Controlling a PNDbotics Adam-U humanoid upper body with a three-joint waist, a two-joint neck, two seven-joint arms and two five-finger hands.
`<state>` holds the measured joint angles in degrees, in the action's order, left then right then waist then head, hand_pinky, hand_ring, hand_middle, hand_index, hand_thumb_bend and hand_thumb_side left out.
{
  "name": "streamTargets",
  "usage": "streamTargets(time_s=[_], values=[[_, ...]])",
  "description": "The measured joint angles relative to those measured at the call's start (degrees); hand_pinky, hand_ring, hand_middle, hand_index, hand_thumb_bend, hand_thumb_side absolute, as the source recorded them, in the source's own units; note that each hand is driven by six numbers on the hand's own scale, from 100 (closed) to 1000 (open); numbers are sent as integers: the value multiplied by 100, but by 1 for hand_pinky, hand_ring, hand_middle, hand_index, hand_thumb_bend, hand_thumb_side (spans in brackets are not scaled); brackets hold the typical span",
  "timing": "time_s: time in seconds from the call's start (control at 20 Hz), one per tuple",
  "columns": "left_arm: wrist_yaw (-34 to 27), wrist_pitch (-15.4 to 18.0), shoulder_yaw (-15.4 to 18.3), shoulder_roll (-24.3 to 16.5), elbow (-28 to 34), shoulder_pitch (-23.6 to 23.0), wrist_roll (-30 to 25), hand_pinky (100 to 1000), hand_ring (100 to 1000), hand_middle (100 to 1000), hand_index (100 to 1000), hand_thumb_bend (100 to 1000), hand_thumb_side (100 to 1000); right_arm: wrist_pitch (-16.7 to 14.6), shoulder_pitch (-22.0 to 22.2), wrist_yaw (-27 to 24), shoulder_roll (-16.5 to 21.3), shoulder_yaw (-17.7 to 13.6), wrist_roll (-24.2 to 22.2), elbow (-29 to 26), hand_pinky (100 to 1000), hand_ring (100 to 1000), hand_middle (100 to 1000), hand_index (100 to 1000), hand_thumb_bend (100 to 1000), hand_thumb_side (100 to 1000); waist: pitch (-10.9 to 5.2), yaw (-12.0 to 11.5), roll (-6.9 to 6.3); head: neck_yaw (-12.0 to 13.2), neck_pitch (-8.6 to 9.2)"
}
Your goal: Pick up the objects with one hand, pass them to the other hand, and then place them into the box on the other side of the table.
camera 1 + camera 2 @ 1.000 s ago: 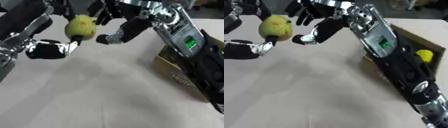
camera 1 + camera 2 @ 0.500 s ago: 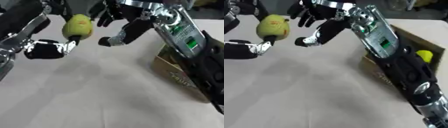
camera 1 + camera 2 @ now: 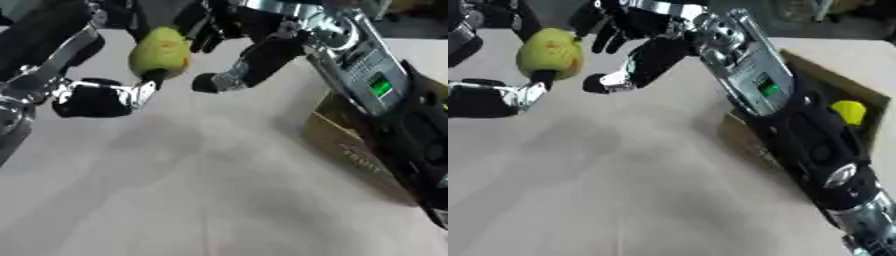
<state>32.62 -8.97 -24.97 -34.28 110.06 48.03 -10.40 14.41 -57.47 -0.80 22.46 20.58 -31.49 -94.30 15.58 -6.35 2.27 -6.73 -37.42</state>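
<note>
A yellow-green pear-like fruit [image 3: 160, 51] hangs above the table at the upper left, pinched in my left hand [image 3: 98, 98]. My right hand [image 3: 249, 59] is open just right of the fruit, fingers spread toward it and its thumb [image 3: 229, 80] below, a small gap apart. The brown cardboard box [image 3: 839, 90] sits at the right, mostly behind my right forearm. Inside it a yellow object [image 3: 849, 111] shows.
The white table [image 3: 192, 190] spreads below both hands. My right forearm [image 3: 798, 130] crosses the right side over the box's near wall [image 3: 350, 150]. Dark background lies beyond the table's far edge.
The fruit and both hands have hardly shifted; the right hand's fingers have come slightly nearer the fruit.
</note>
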Motion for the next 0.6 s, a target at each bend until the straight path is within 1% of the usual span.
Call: streamTargets(time_s=[0.6], values=[[70, 70, -101, 141, -21, 102, -81, 679, 620, 568, 505, 162, 194, 67, -20, -51, -54, 12, 65, -2, 771, 738, 780, 837, 498, 142, 0, -3, 0, -22, -1]])
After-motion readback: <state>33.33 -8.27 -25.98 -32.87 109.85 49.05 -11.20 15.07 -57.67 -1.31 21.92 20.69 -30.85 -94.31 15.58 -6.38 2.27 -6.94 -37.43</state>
